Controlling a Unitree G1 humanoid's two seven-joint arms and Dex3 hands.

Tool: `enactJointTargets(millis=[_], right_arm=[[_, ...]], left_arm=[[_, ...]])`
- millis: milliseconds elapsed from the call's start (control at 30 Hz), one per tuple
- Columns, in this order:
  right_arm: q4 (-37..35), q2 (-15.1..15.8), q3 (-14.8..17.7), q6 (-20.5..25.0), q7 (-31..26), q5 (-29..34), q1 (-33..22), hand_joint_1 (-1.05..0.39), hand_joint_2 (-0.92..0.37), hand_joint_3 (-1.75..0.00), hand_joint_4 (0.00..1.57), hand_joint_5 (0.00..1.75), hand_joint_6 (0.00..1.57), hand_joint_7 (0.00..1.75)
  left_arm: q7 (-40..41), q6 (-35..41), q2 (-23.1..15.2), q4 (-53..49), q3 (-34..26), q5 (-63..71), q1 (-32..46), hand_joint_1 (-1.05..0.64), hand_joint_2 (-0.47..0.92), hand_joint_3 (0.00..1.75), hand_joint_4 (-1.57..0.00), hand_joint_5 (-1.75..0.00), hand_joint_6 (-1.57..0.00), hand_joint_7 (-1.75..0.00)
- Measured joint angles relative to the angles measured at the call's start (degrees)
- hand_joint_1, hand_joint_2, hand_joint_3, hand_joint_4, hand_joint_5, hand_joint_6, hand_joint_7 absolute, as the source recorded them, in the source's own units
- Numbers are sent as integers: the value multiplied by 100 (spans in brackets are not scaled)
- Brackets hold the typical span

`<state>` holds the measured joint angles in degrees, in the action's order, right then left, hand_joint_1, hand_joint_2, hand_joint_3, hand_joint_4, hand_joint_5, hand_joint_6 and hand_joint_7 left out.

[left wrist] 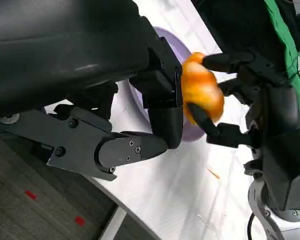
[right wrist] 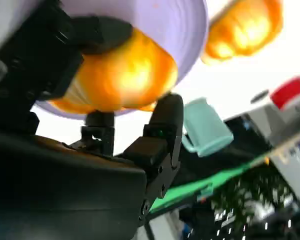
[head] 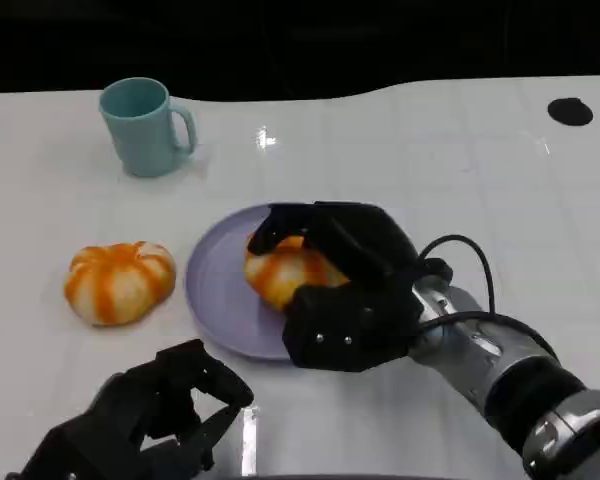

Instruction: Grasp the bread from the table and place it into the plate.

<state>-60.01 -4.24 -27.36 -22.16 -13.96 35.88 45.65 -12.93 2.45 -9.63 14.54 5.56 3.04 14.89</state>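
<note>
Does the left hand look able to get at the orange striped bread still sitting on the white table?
Probably yes. The orange striped bread lies in the open on the white table, left of the lavender plate, and nothing stands between it and the left hand. The right hand is busy over the plate.

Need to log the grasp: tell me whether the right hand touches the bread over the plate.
Touching. In the left wrist view the right hand's fingers press both sides of the bread.

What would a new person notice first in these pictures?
First, the right hand wrapped around an orange-and-white bread over the lilac plate at the table's middle. Next, a second, similar bread lying left of the plate, and the teal mug behind it.
</note>
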Motion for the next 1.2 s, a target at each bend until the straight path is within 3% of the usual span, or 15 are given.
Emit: enactJointTargets(millis=[100,233,433,633,933,1033,1200], right_arm=[[81,91,-146,222,383,86,16,-59,-92,-23,4,22,25,0],[432,191,-182,505,896,82,9,-68,-92,-26,0,20,18,0],[1200,357,-192,736,1617,-3,-199,-72,-92,-28,0,21,17,0],[2353,798,-62,714,2207,-349,-853,-69,-92,-25,5,28,21,2],[4049,1446,371,435,2239,-620,-1941,-54,-92,-12,21,58,43,11],[4498,1626,549,352,2217,-699,-2327,-47,-92,-10,33,65,52,15],[5022,1835,853,117,2148,-947,-2955,-28,-88,-6,67,83,79,27]], left_arm=[[0,-1,5,1,8,1,11,-30,85,55,-72,-175,-65,-125],[1,-1,19,5,16,3,20,-31,85,56,-74,-175,-65,-125],[1,-1,25,22,51,21,35,-32,86,56,-73,-175,-65,-126],[7,-14,30,28,77,40,49,-33,86,56,-73,-175,-65,-126],[13,-21,44,68,79,34,68,-31,86,58,-74,-175,-63,-128],[17,-14,46,93,81,34,91,-31,85,58,-73,-175,-63,-128],[27,-14,30,103,84,55,96,-32,86,58,-73,-175,-62,-130]])
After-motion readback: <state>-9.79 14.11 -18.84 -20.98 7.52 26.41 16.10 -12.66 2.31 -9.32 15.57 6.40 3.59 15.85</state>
